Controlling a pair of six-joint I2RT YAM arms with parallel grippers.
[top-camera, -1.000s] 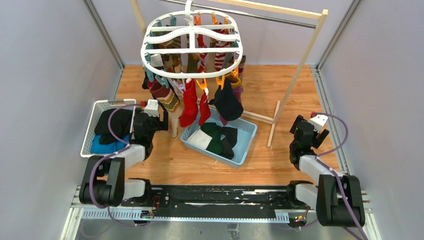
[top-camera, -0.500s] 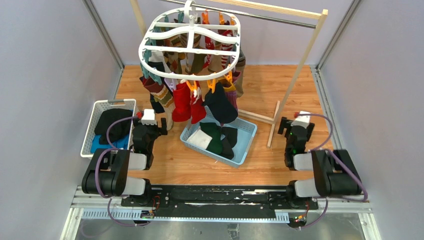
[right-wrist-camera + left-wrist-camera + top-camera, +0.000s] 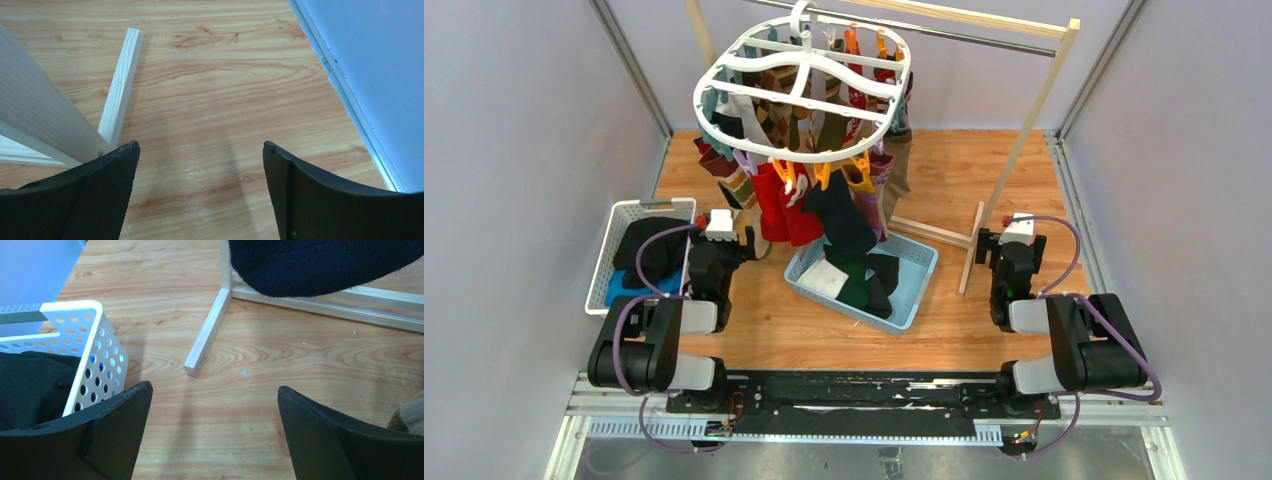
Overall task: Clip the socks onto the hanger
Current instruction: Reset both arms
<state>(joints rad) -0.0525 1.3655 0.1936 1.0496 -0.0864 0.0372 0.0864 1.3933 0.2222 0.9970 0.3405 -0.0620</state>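
Hanger (image 3: pixel 804 152) hangs loaded with clipped socks (image 3: pixel 774 205). Left gripper (image 3: pixel 215 395) and right gripper (image 3: pixel 200 150) sit low on either side of it, jaws spread and empty, apparently parked clear.

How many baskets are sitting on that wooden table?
2. A white basket at the left, holding dark cloth; a pale blue basket in the middle, under the hanger, holding socks.

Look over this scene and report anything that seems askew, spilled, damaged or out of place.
The hanger looks askew: its white oval frame sits tilted rather than level, with the left side dipping. A few socks lie unclipped in the blue basket beneath it. Nothing looks spilled or damaged.
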